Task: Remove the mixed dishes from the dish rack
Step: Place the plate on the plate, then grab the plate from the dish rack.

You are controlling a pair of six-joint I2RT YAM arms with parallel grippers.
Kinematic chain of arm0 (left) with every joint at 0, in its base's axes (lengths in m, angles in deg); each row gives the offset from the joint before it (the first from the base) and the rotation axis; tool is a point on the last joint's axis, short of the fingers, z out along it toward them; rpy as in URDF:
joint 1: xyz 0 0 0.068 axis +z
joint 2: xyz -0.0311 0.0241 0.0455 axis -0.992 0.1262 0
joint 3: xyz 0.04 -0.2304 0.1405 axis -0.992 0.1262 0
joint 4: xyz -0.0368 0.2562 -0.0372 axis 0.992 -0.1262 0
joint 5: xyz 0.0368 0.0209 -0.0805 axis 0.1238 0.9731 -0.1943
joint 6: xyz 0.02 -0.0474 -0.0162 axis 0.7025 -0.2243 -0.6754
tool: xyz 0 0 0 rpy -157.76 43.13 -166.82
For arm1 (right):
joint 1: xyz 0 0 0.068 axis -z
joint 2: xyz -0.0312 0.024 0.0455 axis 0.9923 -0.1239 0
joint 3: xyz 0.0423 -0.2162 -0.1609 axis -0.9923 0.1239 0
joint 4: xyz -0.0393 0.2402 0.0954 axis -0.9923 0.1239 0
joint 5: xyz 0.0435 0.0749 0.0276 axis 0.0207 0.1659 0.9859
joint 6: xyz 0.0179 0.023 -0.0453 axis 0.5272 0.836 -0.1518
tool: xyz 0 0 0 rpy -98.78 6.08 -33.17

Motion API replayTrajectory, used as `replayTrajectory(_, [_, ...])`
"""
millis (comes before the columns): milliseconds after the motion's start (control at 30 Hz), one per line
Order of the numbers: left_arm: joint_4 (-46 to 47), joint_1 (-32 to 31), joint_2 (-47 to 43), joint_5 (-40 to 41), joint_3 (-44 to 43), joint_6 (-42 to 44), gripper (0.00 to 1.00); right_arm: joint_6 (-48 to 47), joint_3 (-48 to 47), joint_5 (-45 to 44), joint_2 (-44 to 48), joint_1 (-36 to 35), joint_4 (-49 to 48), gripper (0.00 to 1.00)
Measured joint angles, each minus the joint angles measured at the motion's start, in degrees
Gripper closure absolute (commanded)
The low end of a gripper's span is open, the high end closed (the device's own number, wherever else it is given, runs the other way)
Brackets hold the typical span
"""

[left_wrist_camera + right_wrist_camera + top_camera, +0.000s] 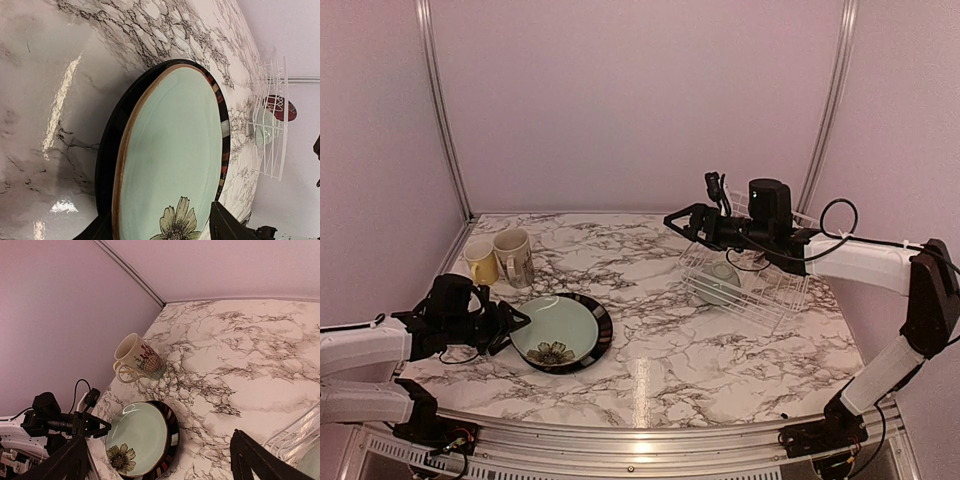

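Lilac walls are enclosing a marbled counter [720,360], where the yellow mug [480,263], cream mug [516,257] and pale-green plate [560,332] are sitting at the left. The left gripper [512,326] is hovering at that plate's edge, jaws wide, clamping nothing. The right gripper [678,222] is hanging over the dish rack [770,300], jaws wide and empty. The pale-green bowl [720,281] and red plate [280,107] are lying in the rack. Unloading looks half done, and next the right arm should probably be reaching down between the wires.

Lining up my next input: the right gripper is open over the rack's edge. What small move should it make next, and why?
Probably ease the right gripper down toward the pale-green bowl, with its jaws open. The bowl lies in the dish rack below the gripper, the red plate stands in the rack too, and the gripper holds nothing.
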Motion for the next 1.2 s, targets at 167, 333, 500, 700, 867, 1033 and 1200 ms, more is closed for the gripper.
replayTrajectory(167, [-6.99, 0.0, -4.26, 3.13, -1.16, 2.43, 0.27, -0.11, -0.11, -0.02, -0.02, 0.0, 0.0, 0.05])
replayTrajectory(333, [-8.04, 0.02, -4.68, 3.67, -1.57, 3.15, 0.27, -0.07, -0.11, 0.02, -0.07, 0.02, -0.02, 0.05])
replayTrajectory(500, [-8.0, 0.0, -0.92, 3.72, -4.04, 3.98, 0.26, -0.02, -0.11, 0.02, -0.07, 0.02, -0.04, 0.05])
replayTrajectory(700, [-8.79, -0.02, 1.03, 5.64, -6.32, 5.55, 0.18, -0.2, -0.11, 0.0, -0.07, 0.02, -0.02, 0.05])
replayTrajectory(867, [-11.93, -0.04, -1.75, 7.52, -6.78, 6.95, 0.1, -1.84, -0.11, -1.18, -0.04, 0.2, 0.68, 0.04])
replayTrajectory(1033, [-15.28, -0.04, -7.45, 8.61, -8.2, 8.04, 0.06, -4.42, -0.22, -3.1, 0.13, 0.98, 3.43, 0.04])
replayTrajectory(1200, [-18.58, -0.04, -10.99, 8.9, -13.66, 10.14, 0.04, -7.69, -1.97, -6.19, 0.72, 2.34, 7.45, 0.03])
